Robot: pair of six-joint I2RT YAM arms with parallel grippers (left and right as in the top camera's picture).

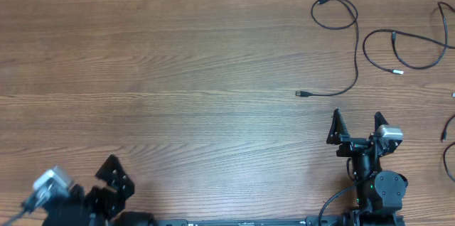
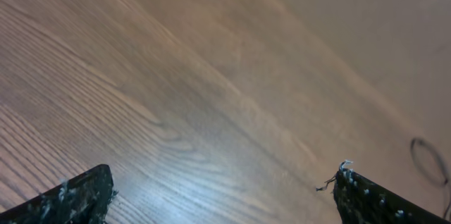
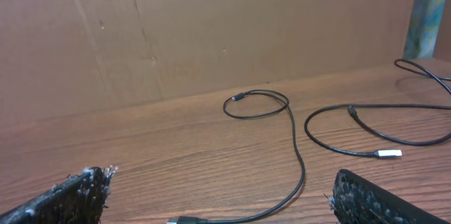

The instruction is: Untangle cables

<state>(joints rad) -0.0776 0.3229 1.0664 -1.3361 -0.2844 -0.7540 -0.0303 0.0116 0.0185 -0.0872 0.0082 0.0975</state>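
Light falls evenly from overhead, warm and soft. The table (image 1: 178, 77) shows no hard shadows, and the cables (image 1: 355, 48) cast only faint ones. The left arm (image 1: 57, 190) is blurred. The left wrist view is hazy, with a pale sheen on the wood. The right wrist view is dimmer and sharper.

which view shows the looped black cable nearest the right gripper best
Overhead: the looped cable lies whole, loop to plug, beyond the right gripper. The right wrist view shows it closer but crops the plug end. The left wrist view shows only a blurred loop at its edge.
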